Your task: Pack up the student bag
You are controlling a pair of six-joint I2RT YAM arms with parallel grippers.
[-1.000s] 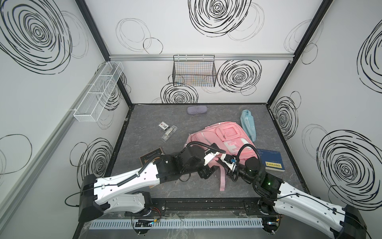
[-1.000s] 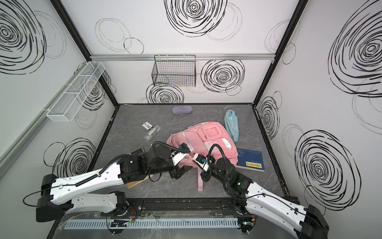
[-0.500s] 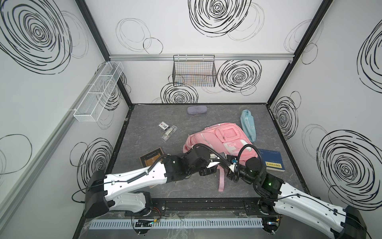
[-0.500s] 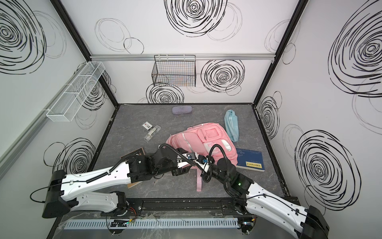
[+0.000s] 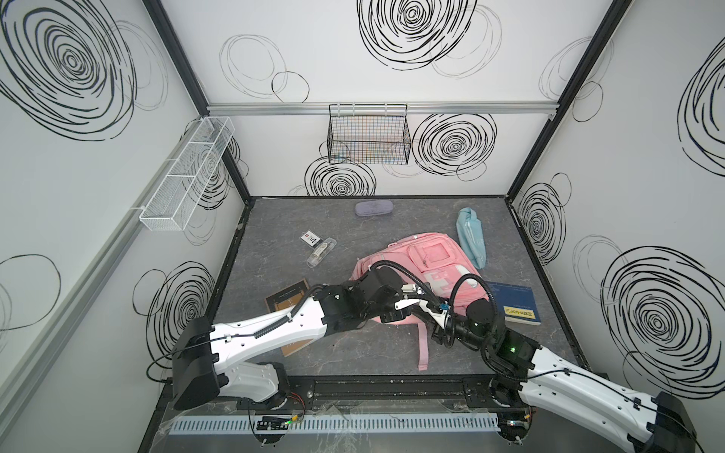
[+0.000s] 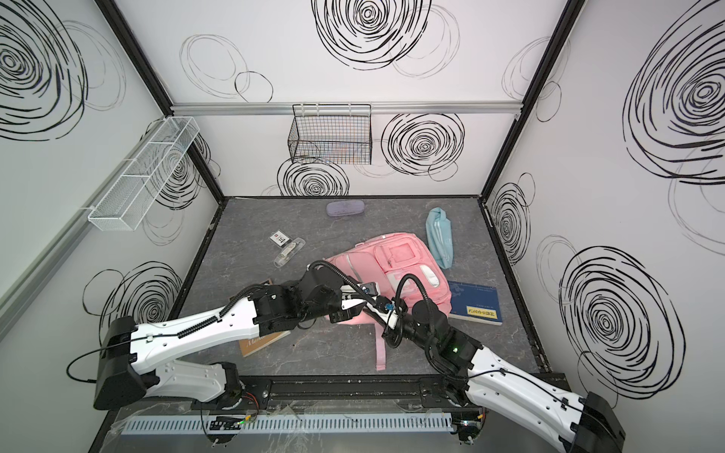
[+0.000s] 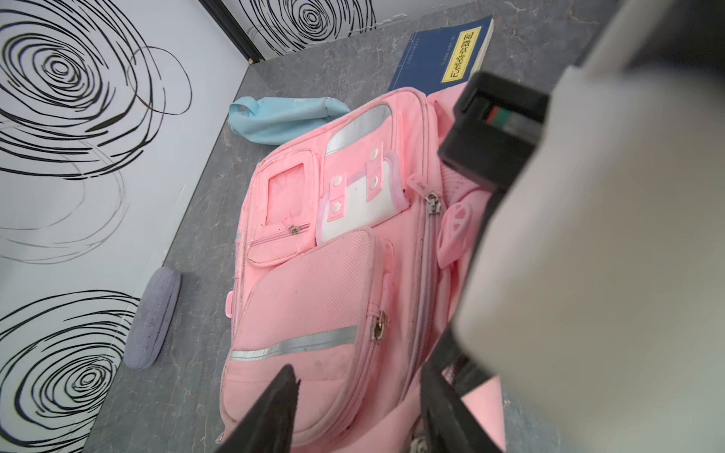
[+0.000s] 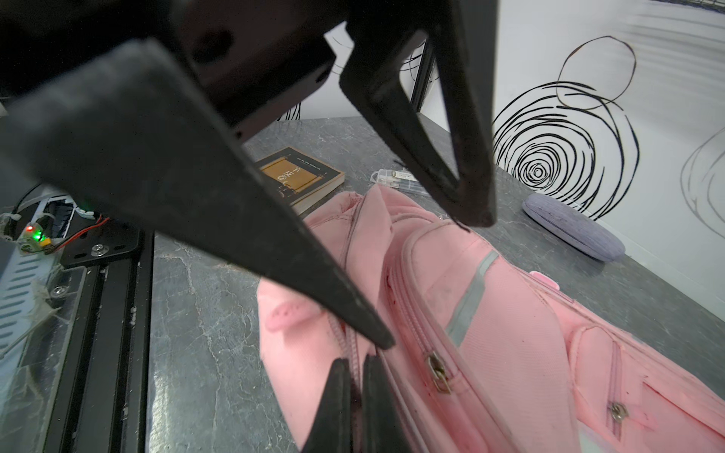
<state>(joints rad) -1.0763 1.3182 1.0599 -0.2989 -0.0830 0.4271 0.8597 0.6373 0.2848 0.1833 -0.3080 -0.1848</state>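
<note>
The student bag (image 5: 433,261), a pink backpack, lies flat in the middle of the grey table, front pockets up, one strap (image 5: 423,347) trailing toward the near edge. Both grippers meet at its near edge. My right gripper (image 8: 355,366) is shut on the bag's (image 8: 510,321) main zip edge, pinching the zipper tape. My left gripper (image 7: 359,368) is open and straddles the bag (image 7: 314,282) there. In the right wrist view one of its fingers (image 8: 368,325) touches the zip line and the other finger (image 8: 467,204) rests over the front pocket.
A light-blue pouch (image 5: 471,237) lies beside the bag's far right, a blue book (image 5: 516,304) at its right, a brown book (image 5: 288,300) under the left arm. A purple case (image 5: 373,208), a clear plastic case (image 5: 321,253) and a small card (image 5: 311,238) lie farther back. A wire basket (image 5: 368,135) hangs on the back wall.
The left arm has turned its gripper at the bag's near edge, and its jaws have narrowed. The right gripper has kept its grip in place.
</note>
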